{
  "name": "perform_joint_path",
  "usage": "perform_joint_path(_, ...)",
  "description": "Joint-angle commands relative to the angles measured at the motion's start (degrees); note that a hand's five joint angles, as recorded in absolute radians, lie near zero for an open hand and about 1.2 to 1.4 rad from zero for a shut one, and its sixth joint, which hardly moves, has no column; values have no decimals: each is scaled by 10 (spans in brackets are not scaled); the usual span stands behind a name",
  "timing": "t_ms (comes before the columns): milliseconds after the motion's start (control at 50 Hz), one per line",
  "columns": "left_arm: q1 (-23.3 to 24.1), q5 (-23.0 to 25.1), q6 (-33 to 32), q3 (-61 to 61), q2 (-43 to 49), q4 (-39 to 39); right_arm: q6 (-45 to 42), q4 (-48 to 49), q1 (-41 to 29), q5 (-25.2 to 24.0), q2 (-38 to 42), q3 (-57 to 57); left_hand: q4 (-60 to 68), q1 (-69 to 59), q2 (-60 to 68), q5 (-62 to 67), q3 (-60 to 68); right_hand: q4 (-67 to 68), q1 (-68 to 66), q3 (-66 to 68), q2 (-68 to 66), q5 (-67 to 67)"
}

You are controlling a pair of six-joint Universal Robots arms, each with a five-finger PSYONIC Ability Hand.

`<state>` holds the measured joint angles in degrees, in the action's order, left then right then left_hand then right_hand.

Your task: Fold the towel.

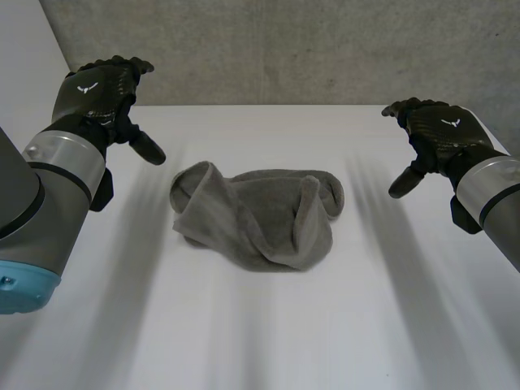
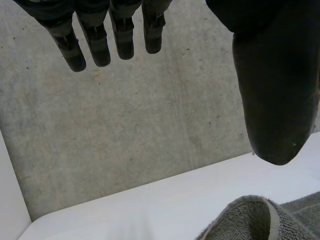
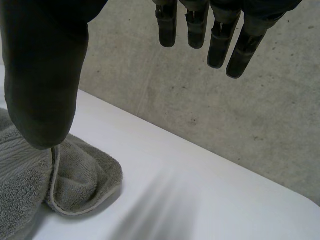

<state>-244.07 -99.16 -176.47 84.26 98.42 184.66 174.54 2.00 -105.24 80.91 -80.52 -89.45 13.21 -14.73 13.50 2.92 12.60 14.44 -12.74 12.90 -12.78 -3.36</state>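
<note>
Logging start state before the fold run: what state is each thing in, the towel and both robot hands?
towel: crumpled in a loose heap in the middle of the table, not folded, nothing holding it.
left robot hand: open, fingers relaxed, holding nothing, apart from the towel on its left side.
right robot hand: open, fingers relaxed, holding nothing, apart from the towel on its right side.

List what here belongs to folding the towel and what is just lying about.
For the job: towel, crumpled mid-table; left hand, open, off the towel; right hand, open, off the towel.
Just there: table; wall behind it.
</note>
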Motion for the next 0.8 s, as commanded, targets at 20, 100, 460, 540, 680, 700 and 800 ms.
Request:
perform_joint_path(20, 0, 0, 0, 0, 1, 0, -8, 0, -4, 1, 2, -1, -32, 43, -31, -25, -26, -44, 27, -29, 28, 34)
perform_joint_path(100, 0, 0, 0, 0, 2, 0, -9, 1, -5, 1, 3, -2, -32, 43, -31, -25, -26, -44, 27, -29, 28, 34)
perform_joint_path(460, -8, 49, -3, -13, 31, 3, -97, 16, -51, -66, 5, 19, -32, 28, -16, -10, -26, -44, 27, -29, 28, 34)
perform_joint_path(540, -33, 111, -3, -23, 65, 3, -112, 13, -81, -75, 16, 36, -32, 13, -1, 5, -26, -44, 27, -29, 28, 34)
perform_joint_path(680, -67, 180, -27, -58, 129, -1, -124, -1, -166, -64, 98, 90, -32, -20, 33, 39, -26, -44, 27, -29, 28, 34)
perform_joint_path(700, -69, 190, -47, -66, 146, -1, -135, -4, -176, -60, 119, 102, -32, -22, 34, 40, -26, -44, 27, -29, 28, 34)
perform_joint_path(800, -80, 203, -115, -95, 201, 1, -207, -8, -197, -43, 193, 130, -32, -24, 36, 42, -26, -44, 27, -29, 28, 34)
